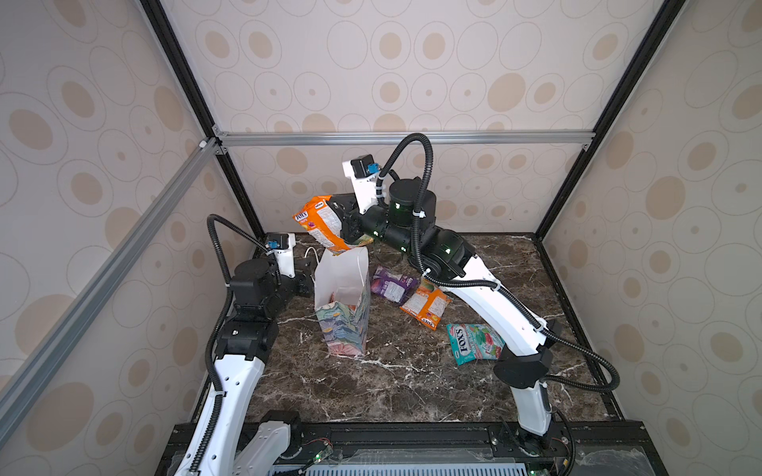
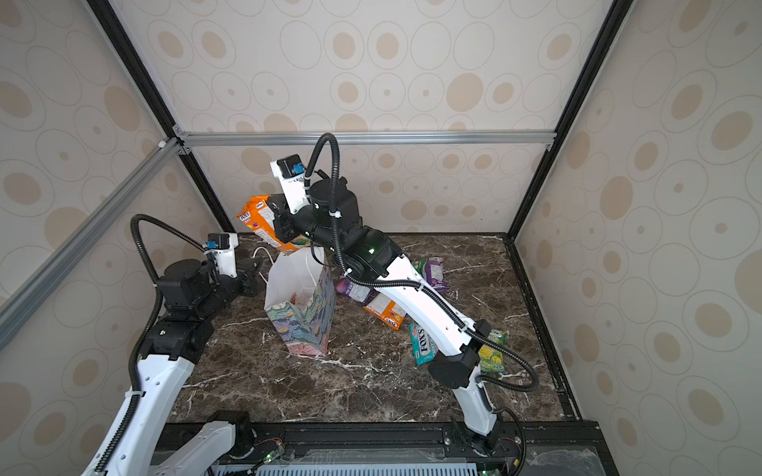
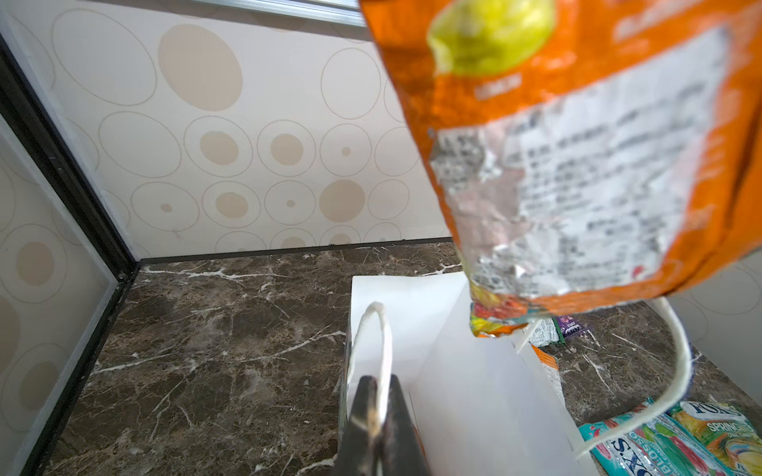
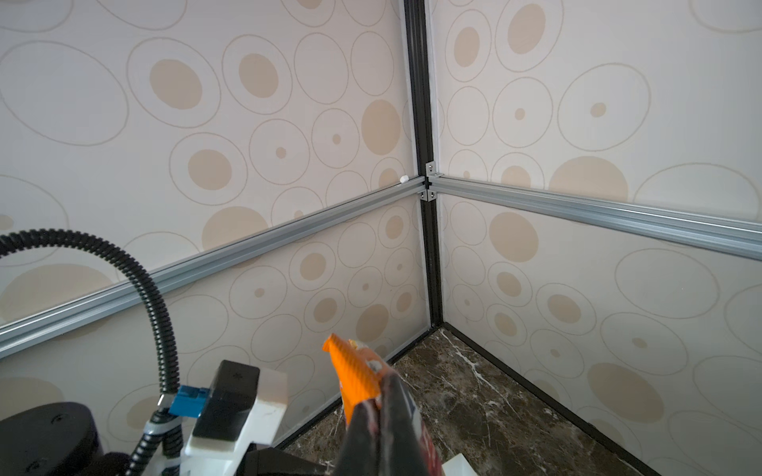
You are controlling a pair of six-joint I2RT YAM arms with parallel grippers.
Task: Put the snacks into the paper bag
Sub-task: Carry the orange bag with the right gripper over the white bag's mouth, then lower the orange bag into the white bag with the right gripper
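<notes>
Busy with the drop step for one snack: holding an orange packet point(image 1: 319, 222) up in the air, clamped tight in the right gripper point(image 4: 377, 402), with the packet's low end hanging just over the open mouth of the paper bag point(image 1: 342, 329). Hard to tell whether that low end touches the rim or not. Pinching the bag's white cord handle point(image 3: 381, 346) with the left gripper point(image 3: 379, 387), squeezed shut on the cord, most likely to keep the bag upright and its mouth wide. Bag standing on the marble table point(image 1: 412, 383), toward the back, just beside the left arm. Maybe one packet down inside already, going by a small bit of colour low in the white inside, but too small to be sure. Next, most likely: bring the packet down a little more, aim its thin end into the white inside, then let go with the right claw. Best done slowly, without bumping the rim or snagging the other cord handle point(image 3: 682, 358), because a light paper bag tips easily. Best to keep the left pinch on the whole time. After that, plenty more to fetch, all lying flat on the table to the right of the bag: a purple packet point(image 1: 391, 284), a second orange packet point(image 1: 426, 307), a teal packet point(image 1: 474, 342) and a yellow-green packet point(image 2: 492, 356) farther off
</notes>
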